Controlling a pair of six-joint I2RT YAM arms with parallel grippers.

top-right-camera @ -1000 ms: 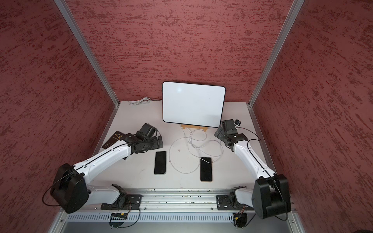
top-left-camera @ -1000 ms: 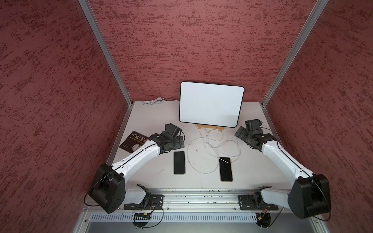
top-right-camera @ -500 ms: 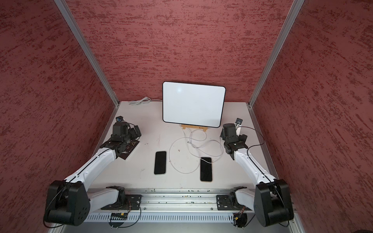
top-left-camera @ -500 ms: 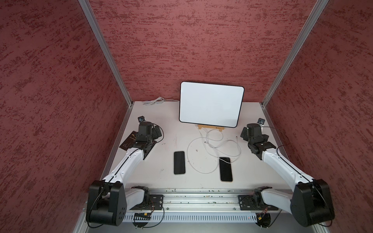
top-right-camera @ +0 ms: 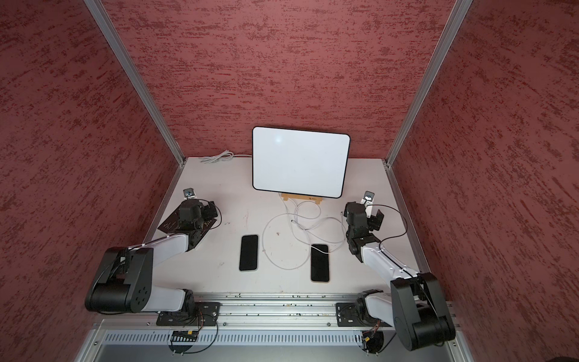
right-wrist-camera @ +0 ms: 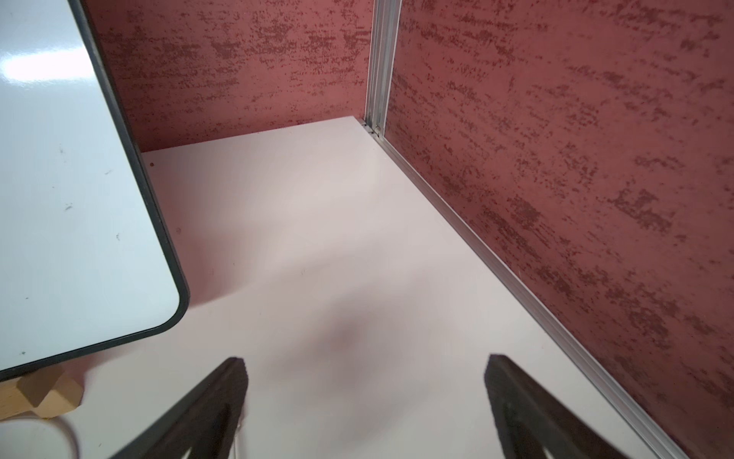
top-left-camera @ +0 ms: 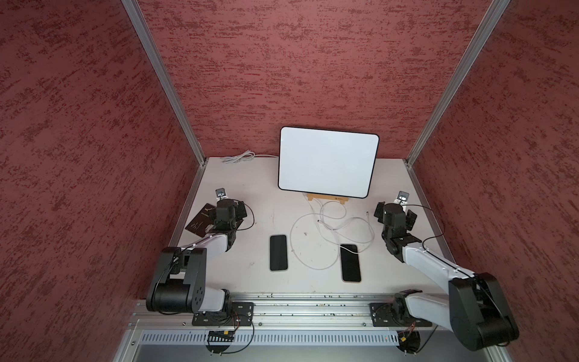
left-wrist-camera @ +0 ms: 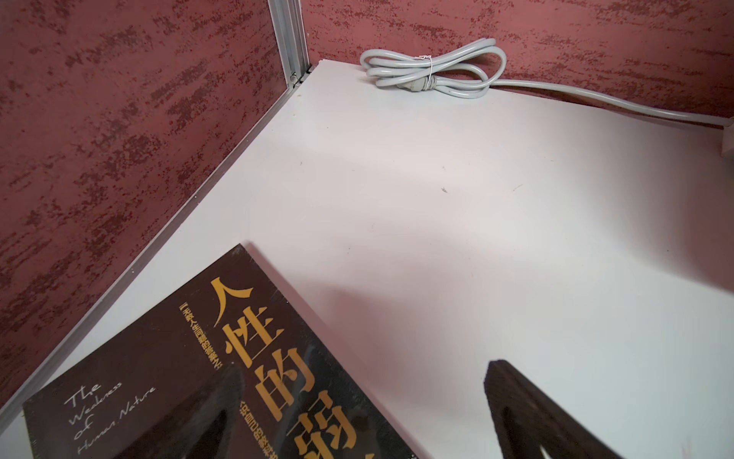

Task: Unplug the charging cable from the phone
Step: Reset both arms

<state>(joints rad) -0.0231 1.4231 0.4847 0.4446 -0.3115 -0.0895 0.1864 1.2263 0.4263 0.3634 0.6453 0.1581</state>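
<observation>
Left tool (left-wrist-camera: 363, 369): the fingers are seen spread wide apart in the left wrist view, with nothing between them. One finger is seen over the corner of a dark book (left-wrist-camera: 159, 377), the other over bare table (top-left-camera: 250, 188).
Right tool (right-wrist-camera: 365, 359): the fingers are likewise spread wide and nothing is held. Only bare table is seen between them, near the lower corner of the whiteboard (top-left-camera: 327, 161).
Left arm: it is folded at the left side of the table, its wrist above the book, well apart from both phones.
Right arm: it is folded at the right side, its wrist near the right wall, apart from the cable and the phones.
Left-hand phone (top-left-camera: 278, 252): it is laid flat, screen dark, near the table's middle. No cable is seen touching it.
Right-hand phone (top-left-camera: 350, 262): it is laid flat, screen dark, beside the cable loops.
Charging cable (top-left-camera: 292, 247): white loops are spread on the table from the wooden stand (top-left-camera: 327, 198) under the whiteboard toward the right-hand phone. A strand is seen reaching that phone's far end; whether it is plugged in cannot be told from the top views.
Grey cord (left-wrist-camera: 433, 67): it is tied in a bundle at the back left corner, against the wall.
</observation>
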